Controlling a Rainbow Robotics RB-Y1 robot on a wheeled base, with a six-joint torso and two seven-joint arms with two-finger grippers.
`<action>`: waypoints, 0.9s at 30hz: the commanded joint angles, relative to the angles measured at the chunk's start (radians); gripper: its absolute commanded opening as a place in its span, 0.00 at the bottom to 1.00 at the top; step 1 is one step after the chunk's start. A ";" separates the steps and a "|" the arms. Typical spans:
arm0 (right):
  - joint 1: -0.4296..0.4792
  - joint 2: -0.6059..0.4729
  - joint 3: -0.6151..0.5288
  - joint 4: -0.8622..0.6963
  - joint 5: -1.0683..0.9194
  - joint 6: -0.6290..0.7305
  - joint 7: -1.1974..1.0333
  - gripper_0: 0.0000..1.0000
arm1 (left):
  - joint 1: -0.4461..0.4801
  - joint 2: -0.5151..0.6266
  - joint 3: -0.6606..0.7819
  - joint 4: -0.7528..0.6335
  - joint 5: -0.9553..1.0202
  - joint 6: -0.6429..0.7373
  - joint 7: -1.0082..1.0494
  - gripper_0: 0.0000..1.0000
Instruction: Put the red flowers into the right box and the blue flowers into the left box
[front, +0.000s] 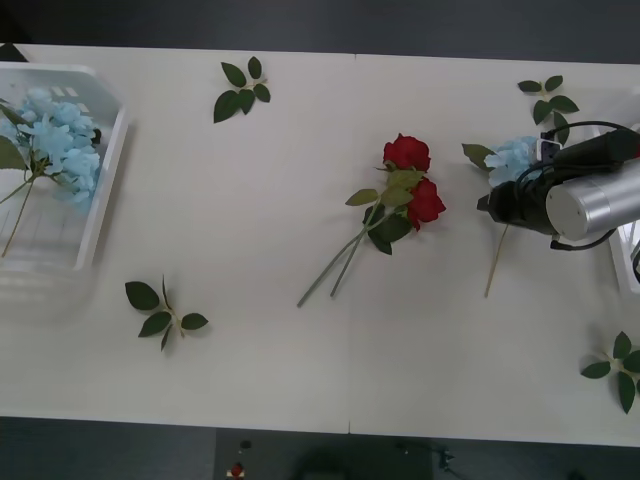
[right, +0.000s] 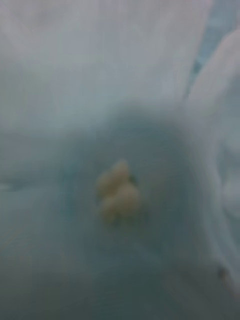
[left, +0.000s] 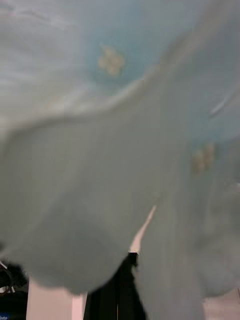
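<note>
Petals of a pale sky-blue artificial hydrangea cluster (front: 513, 158) lay directly under the right gripper (front: 488, 203) near the table's right side, its thin tan stem trailing toward the robot's edge of the white table (front: 260, 250); the right wrist view was pressed right up against blue petals (right: 120, 100) with a small cream centre (right: 118, 192), so whether the fingers were spread or pinching could not be told. A second blue hydrangea cluster (front: 55, 145) already rested in the white slotted plastic tray (front: 105, 170) at far left. The left wrist view also looked straight into blue petals (left: 100, 150); that gripper's fingers could not be judged either. Two deep-red artificial roses (front: 412, 180) with green leaves lay together mid-table, stems crossed, just beside the right gripper. The white rim of the other tray (front: 626, 260) was at the far right edge. Risk, as judged: a grasp on soft petals rather than stem could slip or shed the bloom during the long carry leftward, and a low sweep could drag the roses, which lie on that path. Open room: the table between roses and left tray was bare apart from loose green leaf sprigs (front: 160, 308) near front and back edges, so a lifted transit looks unobstructed.
</note>
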 joint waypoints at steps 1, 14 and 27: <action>-0.023 0.023 -0.008 0.003 0.035 -0.003 -0.036 1.00 | -0.036 -0.014 0.006 -0.018 -0.011 -0.012 -0.018 0.32; -0.023 0.048 -0.006 0.005 0.066 0.045 -0.037 1.00 | -0.105 -0.014 -0.090 -0.051 0.129 0.077 -0.033 0.78; -0.023 0.048 -0.006 0.019 0.089 0.043 -0.037 0.00 | -0.413 -0.211 -0.411 -0.006 0.212 0.137 -0.030 0.79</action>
